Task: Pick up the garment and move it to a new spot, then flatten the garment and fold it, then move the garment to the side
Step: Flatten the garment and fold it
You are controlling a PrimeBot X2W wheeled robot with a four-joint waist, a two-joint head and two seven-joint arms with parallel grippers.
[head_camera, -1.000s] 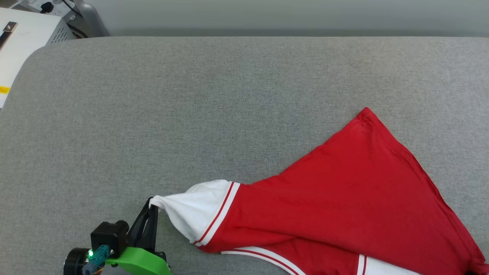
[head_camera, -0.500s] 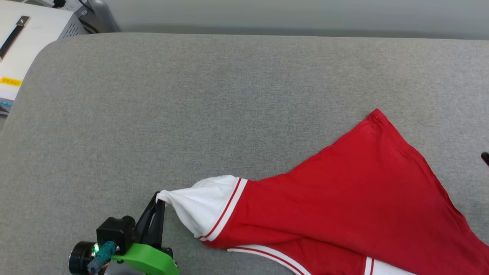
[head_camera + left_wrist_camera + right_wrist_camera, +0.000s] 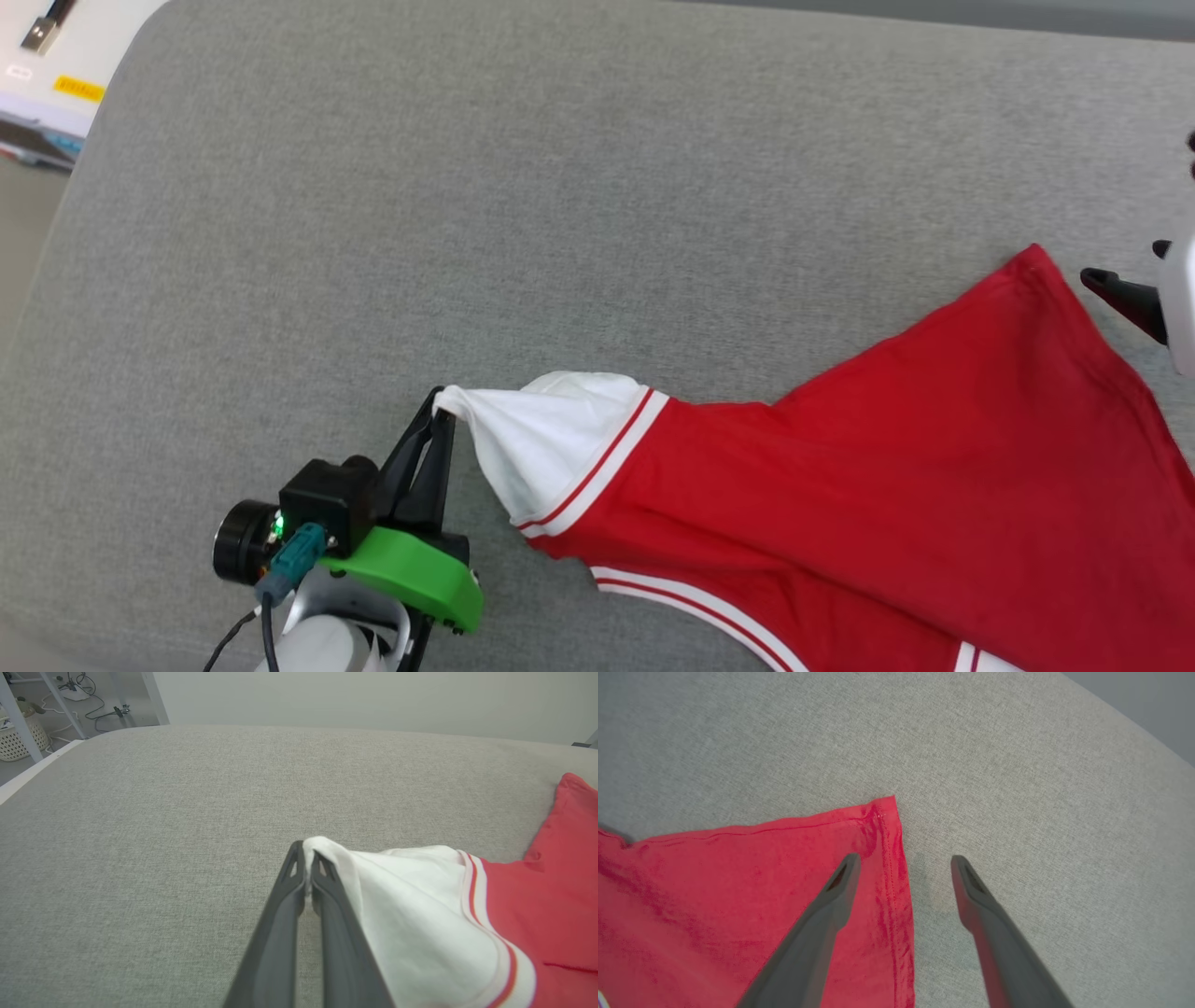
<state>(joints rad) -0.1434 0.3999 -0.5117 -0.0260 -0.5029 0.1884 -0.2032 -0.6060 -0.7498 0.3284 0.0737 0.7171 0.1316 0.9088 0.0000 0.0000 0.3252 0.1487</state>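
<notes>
Two grippers: left gripper point(image 3: 306, 858) pinches the garment point(image 3: 887, 467) by its sleeve; right gripper point(image 3: 903, 861), three o'clock, spread over the hem. Grey pad point(image 3: 467, 187); basket point(image 3: 18, 742) at ten o'clock.

You're looking along the right gripper point(image 3: 906, 859), its two dark fingers point(image 3: 822, 914) spread wide apart. The red shirt point(image 3: 738, 896) lies on the grey fabric surface point(image 3: 1064, 812) and fills the picture from 7 to 10 o'clock, its stitched corner point(image 3: 886, 808) just toward 12 o'clock of the fingertips. One finger lies over the red cloth and the other over bare grey, with the hem running down between them.
</notes>
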